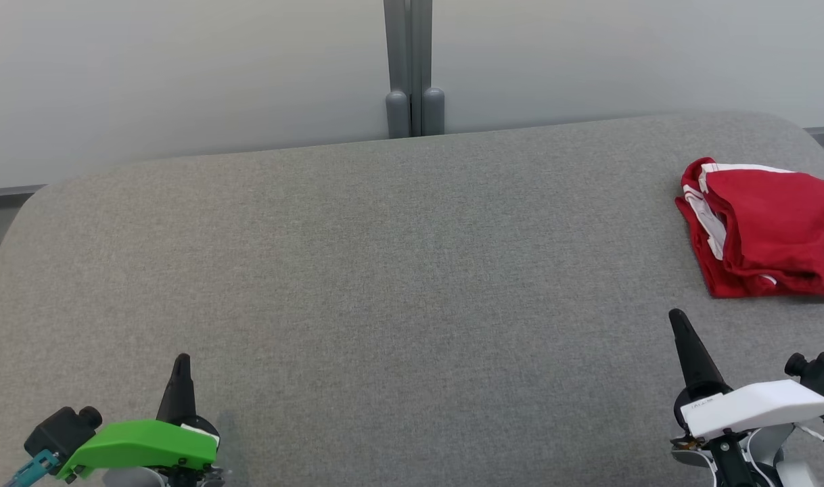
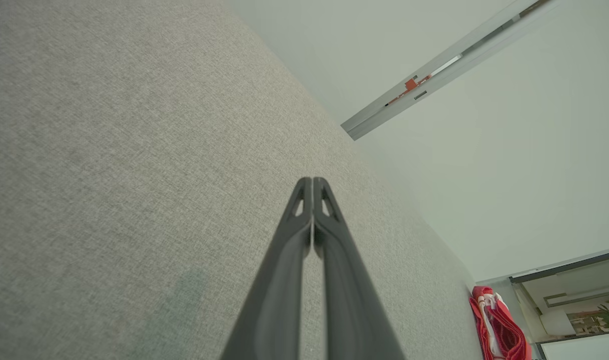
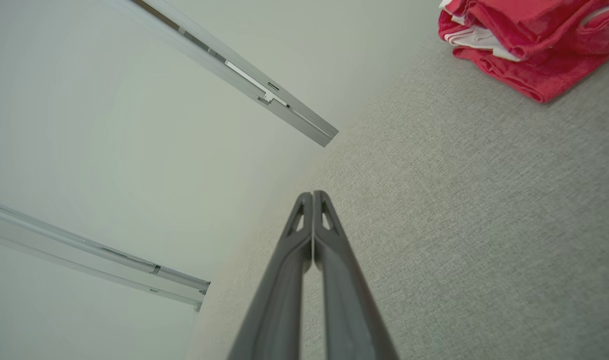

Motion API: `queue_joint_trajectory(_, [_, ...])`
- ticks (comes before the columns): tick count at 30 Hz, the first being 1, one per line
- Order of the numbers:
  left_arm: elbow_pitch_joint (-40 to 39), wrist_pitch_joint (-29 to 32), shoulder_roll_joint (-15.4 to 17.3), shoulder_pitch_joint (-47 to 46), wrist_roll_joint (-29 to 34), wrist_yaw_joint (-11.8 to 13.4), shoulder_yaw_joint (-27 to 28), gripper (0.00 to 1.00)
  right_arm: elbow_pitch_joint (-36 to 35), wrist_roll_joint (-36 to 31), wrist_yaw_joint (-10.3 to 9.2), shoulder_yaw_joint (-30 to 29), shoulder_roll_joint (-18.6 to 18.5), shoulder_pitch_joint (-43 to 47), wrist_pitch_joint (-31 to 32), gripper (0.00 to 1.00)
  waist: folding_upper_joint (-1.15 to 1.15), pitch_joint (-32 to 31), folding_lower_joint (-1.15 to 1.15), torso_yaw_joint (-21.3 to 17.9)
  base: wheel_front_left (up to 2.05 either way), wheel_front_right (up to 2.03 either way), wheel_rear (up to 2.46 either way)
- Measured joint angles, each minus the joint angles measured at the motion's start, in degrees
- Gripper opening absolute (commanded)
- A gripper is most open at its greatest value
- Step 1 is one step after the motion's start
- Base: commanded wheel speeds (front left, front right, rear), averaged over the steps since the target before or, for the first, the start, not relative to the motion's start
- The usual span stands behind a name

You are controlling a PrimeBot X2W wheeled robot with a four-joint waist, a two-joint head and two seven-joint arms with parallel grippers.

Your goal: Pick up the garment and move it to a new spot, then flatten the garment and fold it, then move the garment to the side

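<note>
While the garment lies folded at far right of the table, left gripper and right gripper are closed, empty; nothing more needs gripping.

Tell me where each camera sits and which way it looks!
Head view: on the robot's head, looking down at the grey fabric-covered table; shut left gripper lower left, shut right gripper lower right.
Left wrist view: on the left wrist, looking along its own dark fingers across the table towards the wall.
Right wrist view: on the right wrist, likewise along its fingers.
All three share the red cloth garment with white trim.
</note>
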Motion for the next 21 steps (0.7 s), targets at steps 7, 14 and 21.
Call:
queue_joint_trajectory(7, [-0.02, 1.22, -0.37, -0.48, -4.12, -0.91, 1.09, 0.0, 1.11, 4.59, 0.0, -0.26, -0.01, -0.97, 0.44, 0.0, 0.0, 0.05, 0.0, 0.0, 0.0, 0.0, 0.0])
queue_joint_trajectory(14, [-0.01, 2.33, -0.83, -1.04, -8.0, -1.66, 2.22, 0.0, 2.19, 8.92, 0.0, -0.53, -0.01, -1.96, 0.89, 0.0, 0.0, 0.11, 0.0, -0.01, 0.0, 0.0, 0.0])
queue_joint_trajectory(21, [0.0, 3.36, -1.19, -1.51, -11.76, -2.58, 3.13, 0.0, 3.15, 13.14, -0.01, -0.82, -0.01, -2.62, 1.27, 0.0, 0.0, 0.16, 0.0, -0.01, 0.0, 0.0, 0.0])
